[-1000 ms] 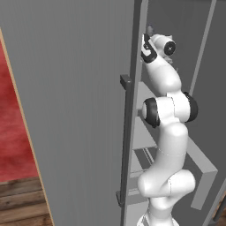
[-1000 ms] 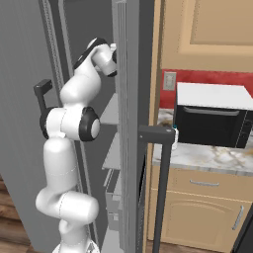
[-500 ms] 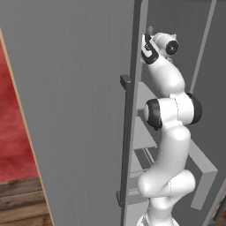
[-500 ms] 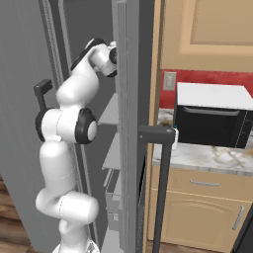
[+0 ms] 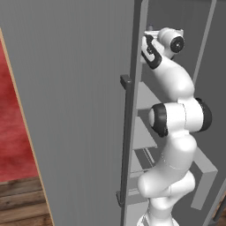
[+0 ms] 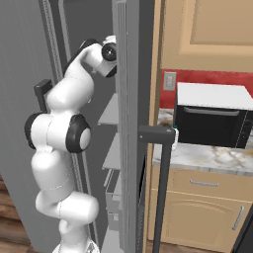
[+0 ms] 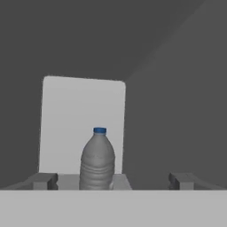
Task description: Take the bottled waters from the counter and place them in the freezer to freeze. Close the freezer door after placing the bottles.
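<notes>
In the hand view the gripper is seen with its jaws spread wide, and nothing is held between them. The left fingertip stands left of a grey ribbed water bottle with a blue cap, which stands upright on a pale shelf (finger and bottle do not touch); the right fingertip is well apart from it. Dark grey inner walls are seen behind and beside the shelf.

From the base views the arm is seen reaching up into the open freezer, its wrist high among the grey inner shelves. The freezer door is swung open at the arm's left, with its dark bar handle along the edge. A second dark handle is shown in front of the other door in the right base view. Beyond it, a black-fronted, white-topped countertop oven rests on the marble counter, over tan cabinets.
</notes>
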Robot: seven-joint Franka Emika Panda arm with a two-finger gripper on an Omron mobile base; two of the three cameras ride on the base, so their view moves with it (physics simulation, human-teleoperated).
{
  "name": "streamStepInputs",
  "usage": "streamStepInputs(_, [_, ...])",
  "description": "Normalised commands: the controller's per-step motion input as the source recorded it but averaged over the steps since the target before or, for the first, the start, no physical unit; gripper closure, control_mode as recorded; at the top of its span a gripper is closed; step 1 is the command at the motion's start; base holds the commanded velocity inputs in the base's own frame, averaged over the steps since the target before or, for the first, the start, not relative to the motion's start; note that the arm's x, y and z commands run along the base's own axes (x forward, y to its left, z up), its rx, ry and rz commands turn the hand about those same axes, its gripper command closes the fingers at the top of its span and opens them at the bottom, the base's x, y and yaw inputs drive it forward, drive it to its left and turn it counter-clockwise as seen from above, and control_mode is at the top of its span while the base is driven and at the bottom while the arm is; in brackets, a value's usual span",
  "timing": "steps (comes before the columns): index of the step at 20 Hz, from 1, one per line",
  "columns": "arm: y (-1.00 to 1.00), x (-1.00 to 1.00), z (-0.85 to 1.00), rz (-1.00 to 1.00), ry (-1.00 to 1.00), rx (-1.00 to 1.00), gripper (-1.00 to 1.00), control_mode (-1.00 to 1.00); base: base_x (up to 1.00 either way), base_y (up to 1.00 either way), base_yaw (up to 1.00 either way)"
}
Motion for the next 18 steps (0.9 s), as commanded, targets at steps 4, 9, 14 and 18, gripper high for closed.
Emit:
streamStepInputs(4, [0.02,-0.71,0.63,-0.04,0.02,0.02,-1.0,-1.0,0.0,0.0,0.0])
streamStepInputs(9, [0.01,-0.7,0.55,-0.01,0.09,0.02,-1.0,-1.0,0.0,0.0,0.0])
streamStepInputs(14, [0.31,-0.74,0.24,-0.03,0.15,0.0,-1.0,-1.0,0.0,0.0,0.0])
streamStepInputs(18, [0.36,-0.76,0.02,-0.03,0.22,0.0,-1.0,-1.0,0.0,0.0,0.0])
